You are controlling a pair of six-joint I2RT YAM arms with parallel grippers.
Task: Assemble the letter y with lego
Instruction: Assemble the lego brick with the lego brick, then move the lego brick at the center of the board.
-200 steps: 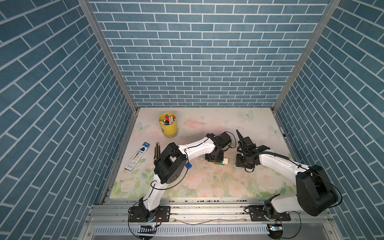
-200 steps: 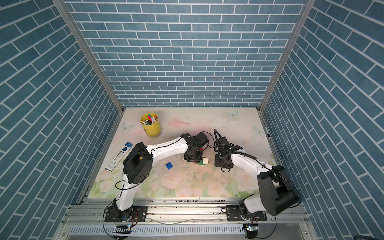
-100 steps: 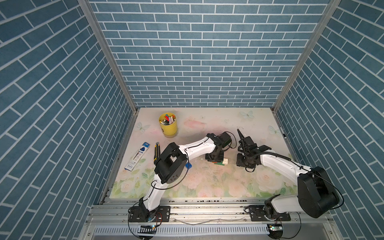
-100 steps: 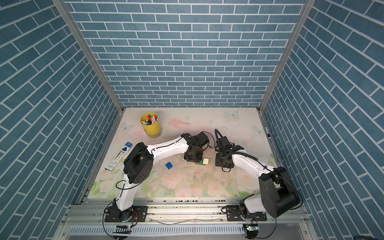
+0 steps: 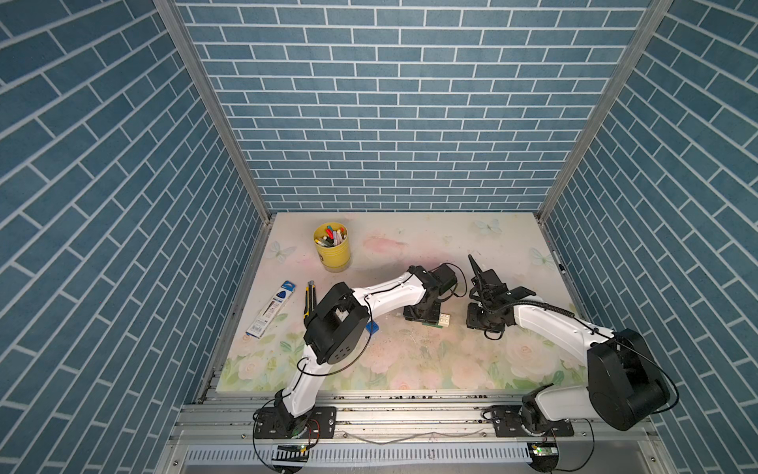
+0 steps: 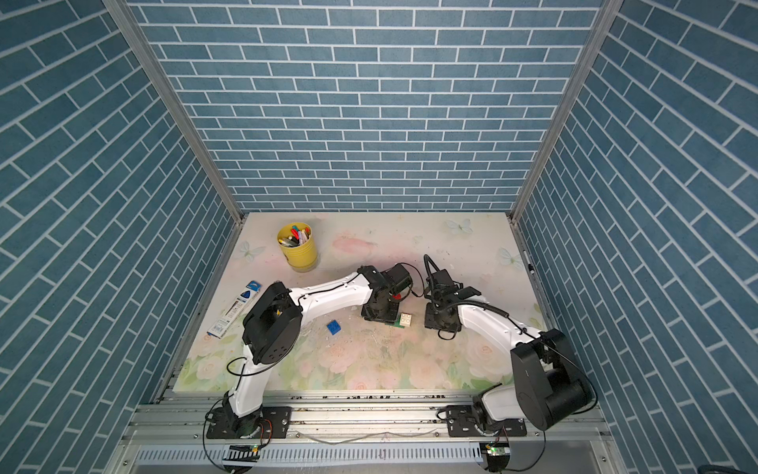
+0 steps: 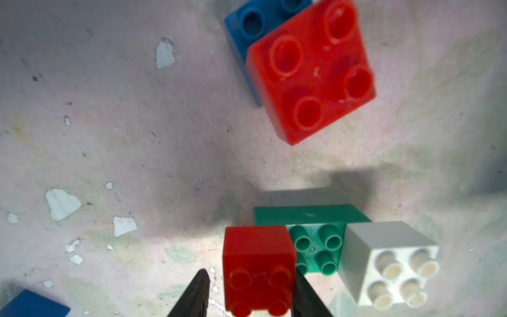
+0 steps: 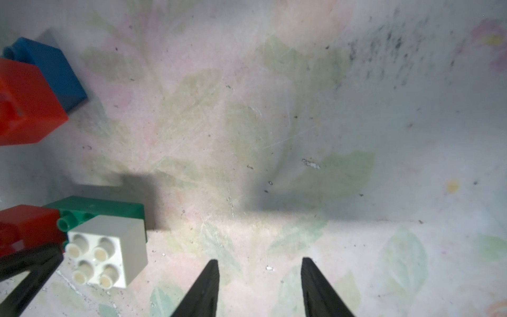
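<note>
My left claw (image 7: 249, 273), spread, straddles the red brick (image 7: 258, 255) atop the green brick (image 7: 315, 243). My right claw (image 8: 259, 259): spread, empty, near that green brick.

Floral table (image 5: 410, 369) carries yellow cup (image 5: 333, 251), pen pack (image 5: 270, 308), knife (image 5: 308, 298), blue brick (image 6: 334, 327), green brick (image 7: 310, 216).

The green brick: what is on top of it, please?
A red square brick sits on one end and a white square brick on the other, both overhanging. Four studs of the green brick show bare between them. The studs under both bricks are covered.
</note>
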